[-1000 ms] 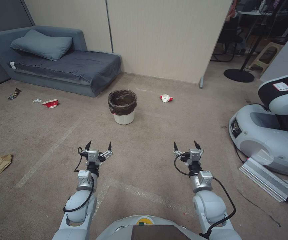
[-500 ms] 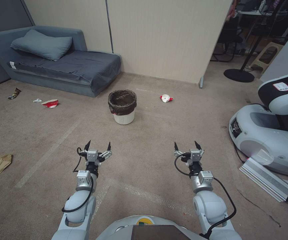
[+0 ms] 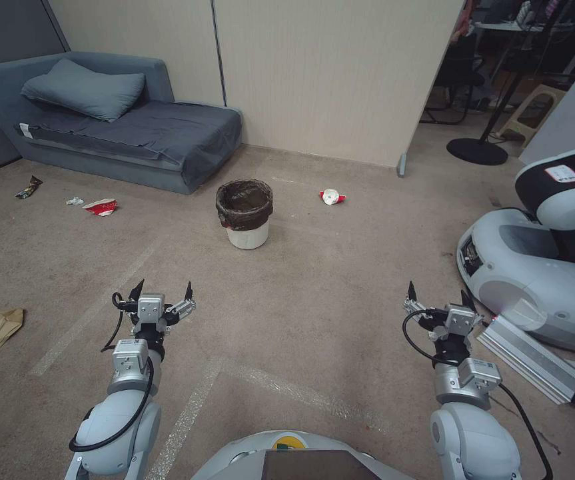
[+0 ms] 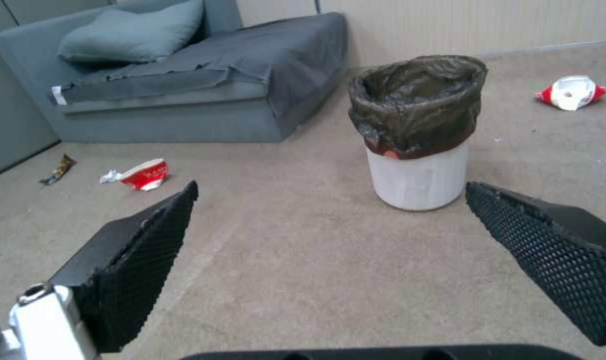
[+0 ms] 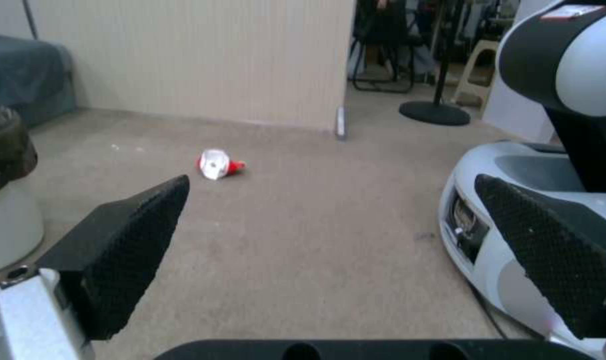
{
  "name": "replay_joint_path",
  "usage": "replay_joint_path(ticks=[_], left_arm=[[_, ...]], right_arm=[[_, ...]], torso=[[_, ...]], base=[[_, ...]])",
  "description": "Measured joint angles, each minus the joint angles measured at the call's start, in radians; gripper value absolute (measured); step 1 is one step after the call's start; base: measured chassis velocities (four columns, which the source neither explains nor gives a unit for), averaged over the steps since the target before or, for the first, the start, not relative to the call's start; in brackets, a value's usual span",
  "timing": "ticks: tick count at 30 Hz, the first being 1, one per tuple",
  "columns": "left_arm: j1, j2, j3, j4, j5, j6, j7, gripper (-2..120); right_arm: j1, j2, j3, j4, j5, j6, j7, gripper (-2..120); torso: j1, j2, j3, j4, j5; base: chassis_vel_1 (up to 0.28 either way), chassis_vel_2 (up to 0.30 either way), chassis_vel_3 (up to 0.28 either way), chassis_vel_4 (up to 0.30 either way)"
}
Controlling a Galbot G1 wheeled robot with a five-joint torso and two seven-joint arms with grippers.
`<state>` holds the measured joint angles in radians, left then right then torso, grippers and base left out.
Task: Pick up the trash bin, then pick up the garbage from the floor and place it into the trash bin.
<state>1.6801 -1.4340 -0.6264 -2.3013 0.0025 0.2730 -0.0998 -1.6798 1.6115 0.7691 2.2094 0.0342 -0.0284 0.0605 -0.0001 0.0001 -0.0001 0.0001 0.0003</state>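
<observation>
Now | trash bin [image 3: 245, 213]: white, dark liner | left pincer [image 3: 161, 291], right pincer [image 3: 438, 296]: spread wide, empty

Both arms extended forward and low, spread wide apart, elbows bent near the torso. Left gripper [image 3: 161, 289] out on the left side, fingers [image 4: 132, 260] parted wide, nothing between them, tips pointing ahead. Right gripper [image 3: 439, 295] out on the right side, angled slightly outward, fingers [image 5: 119, 250] likewise parted wide, holding nothing. Wrists roughly level; black cable loops along each forearm. Neither gripper touches anything.
</observation>
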Motion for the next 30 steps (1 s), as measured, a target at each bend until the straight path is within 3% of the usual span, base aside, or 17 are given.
replay_joint_path(ticks=[12,30], left_arm=[[0.005,-0.012,0.021,0.022,0.002,-0.026,0.001,100],[0.010,-0.020,0.036,0.022,0.009,-0.041,0.000,100]], right_arm=[[-0.004,-0.002,-0.015,0.010,-0.024,-0.016,-0.015,100],[0.000,-0.003,-0.021,-0.002,-0.026,0.035,-0.052,100]], torso=[[0.000,0.000,0.000,-0.0001,-0.0003],[0.000,0.000,0.000,-0.0001,-0.0003]], base=[[0.000,0.000,0.000,0.000],[0.000,0.000,0.000,0.000]])
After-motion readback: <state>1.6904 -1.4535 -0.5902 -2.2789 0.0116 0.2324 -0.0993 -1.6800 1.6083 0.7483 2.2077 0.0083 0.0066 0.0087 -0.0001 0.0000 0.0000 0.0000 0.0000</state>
